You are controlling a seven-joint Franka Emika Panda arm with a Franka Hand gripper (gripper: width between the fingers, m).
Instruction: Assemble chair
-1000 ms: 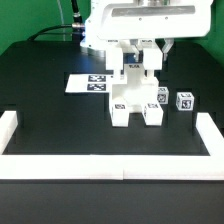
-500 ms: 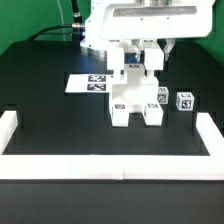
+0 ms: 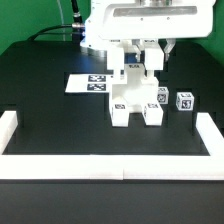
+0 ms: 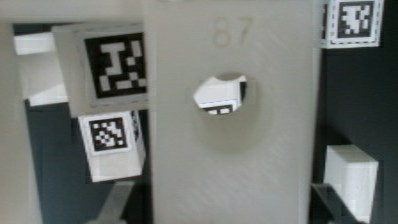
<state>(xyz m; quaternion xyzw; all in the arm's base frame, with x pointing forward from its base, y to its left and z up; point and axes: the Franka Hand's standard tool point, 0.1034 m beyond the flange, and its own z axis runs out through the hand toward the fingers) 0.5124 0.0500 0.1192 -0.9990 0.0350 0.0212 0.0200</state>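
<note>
Around the chair [image 3: 135, 95], black table [image 3: 55, 120] runs to the border rail [image 3: 100, 165].

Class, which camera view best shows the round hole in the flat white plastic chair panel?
The wrist view: from close up, the round hole shows clearly in the flat white plastic panel. The exterior view shows the white chair parts whole but small, and no hole can be made out there.

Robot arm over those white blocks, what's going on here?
The arm's gripper is down at the top of a partly built chair in the middle of the black table. It grips the upright piece. Two tagged blocks lie loose at the exterior view's right of the chair, and the marker board lies flat at its left.
</note>
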